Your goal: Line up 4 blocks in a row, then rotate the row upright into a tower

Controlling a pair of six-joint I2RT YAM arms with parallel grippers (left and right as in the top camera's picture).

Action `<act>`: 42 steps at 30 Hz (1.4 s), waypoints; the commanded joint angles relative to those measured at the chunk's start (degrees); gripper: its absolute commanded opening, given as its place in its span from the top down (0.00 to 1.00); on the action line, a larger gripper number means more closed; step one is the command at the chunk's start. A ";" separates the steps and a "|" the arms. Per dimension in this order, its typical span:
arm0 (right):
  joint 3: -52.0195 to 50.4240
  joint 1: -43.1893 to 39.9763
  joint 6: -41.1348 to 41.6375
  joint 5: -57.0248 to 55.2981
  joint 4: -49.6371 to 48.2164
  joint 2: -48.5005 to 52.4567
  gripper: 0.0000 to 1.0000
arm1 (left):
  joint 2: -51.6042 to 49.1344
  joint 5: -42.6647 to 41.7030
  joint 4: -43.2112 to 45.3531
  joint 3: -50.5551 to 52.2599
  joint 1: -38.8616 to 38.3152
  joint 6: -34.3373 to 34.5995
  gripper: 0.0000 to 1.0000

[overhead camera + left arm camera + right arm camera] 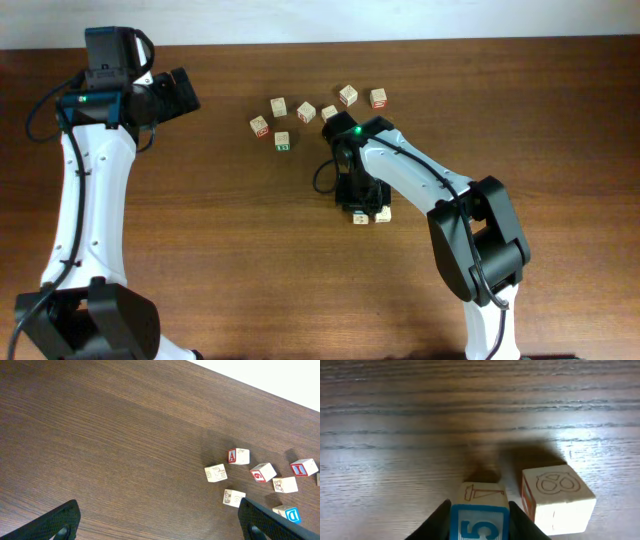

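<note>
Wooden and square-edged, the blue cube (481, 505) is pinched from both sides by the black right gripper (480, 522) over the grained dark table (395, 420), a blue-framed 5 on its near face. Just beside it rests a pale cube (557, 497) with an outlined 8. The left gripper (162, 520) hangs spread wide, holding nothing.

Soft, even light is falling on the table (200, 250) in the overhead view, and shadows are staying faint. In the right wrist view glare is washing the wood pale, a dark soft-edged shadow is pooling behind the blue block (480, 522) and the pale block (557, 495), and the blue block is blurring at the bottom edge. In the left wrist view the grain is showing crisp, while the left fingers (55, 522) are looking dark and unfocused.
</note>
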State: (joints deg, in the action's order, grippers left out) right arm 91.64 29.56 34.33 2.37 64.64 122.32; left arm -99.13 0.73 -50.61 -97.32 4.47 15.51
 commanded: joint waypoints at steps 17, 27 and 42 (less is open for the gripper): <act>16.33 -6.27 -41.07 2.40 -22.14 9.92 0.32 | -0.42 0.57 0.13 -1.07 0.09 0.52 0.01; 16.31 -5.05 -35.30 -0.09 -25.79 13.18 0.62 | -0.42 0.57 0.13 -1.07 0.09 0.52 0.01; 34.12 -3.48 -12.35 9.01 14.67 4.79 0.85 | -0.42 0.59 0.13 -1.07 0.09 0.52 0.01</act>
State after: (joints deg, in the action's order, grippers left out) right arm 125.91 24.60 16.99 7.75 74.63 127.79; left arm -99.13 0.73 -50.35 -97.32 4.47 15.51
